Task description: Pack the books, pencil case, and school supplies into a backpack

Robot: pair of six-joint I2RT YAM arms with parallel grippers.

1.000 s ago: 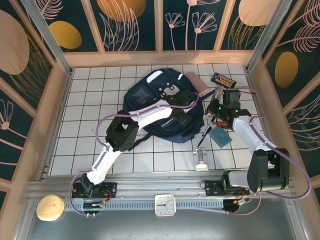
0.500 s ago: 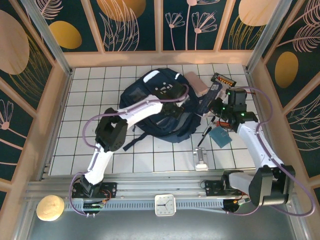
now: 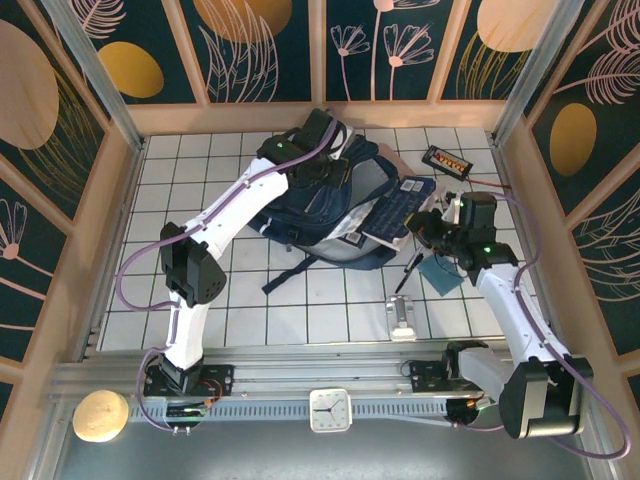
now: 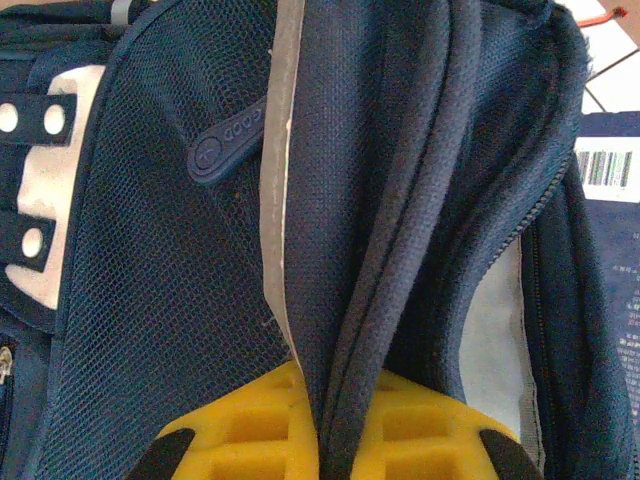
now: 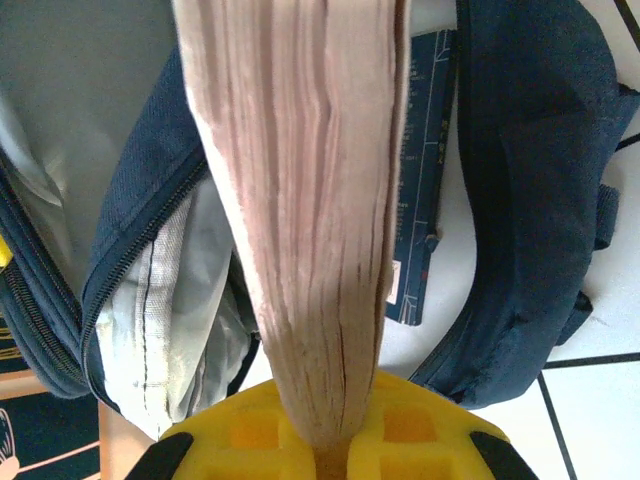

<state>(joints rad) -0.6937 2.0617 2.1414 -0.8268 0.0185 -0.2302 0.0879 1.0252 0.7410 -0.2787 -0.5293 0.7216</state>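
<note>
The navy backpack [image 3: 300,205] lies mid-table with its mouth pulled open. My left gripper [image 3: 318,138] is shut on its top rim at the back; the yellow fingers [image 4: 250,430] pinch folded navy fabric [image 4: 400,200]. My right gripper [image 3: 428,222] is shut on the navy-covered book [image 3: 395,208], which slants into the backpack's mouth. In the right wrist view the book's pale page edges [image 5: 300,180] rise from my gripper [image 5: 330,450], beside grey lining [image 5: 130,300]. The teal notebook [image 3: 441,273] and a black pen [image 3: 410,268] lie under my right arm. The pencil case is hidden.
A black gadget with a yellow-red label [image 3: 447,160] sits at the back right. A small silver metal piece [image 3: 402,318] lies near the front. Wooden walls [image 3: 118,230] enclose the tiled table. A dark strap [image 3: 285,275] trails from the backpack toward the front.
My left gripper has pulled the backpack's rim up and toward the back, opening it. My right gripper has carried the book left and tipped it into the mouth.
</note>
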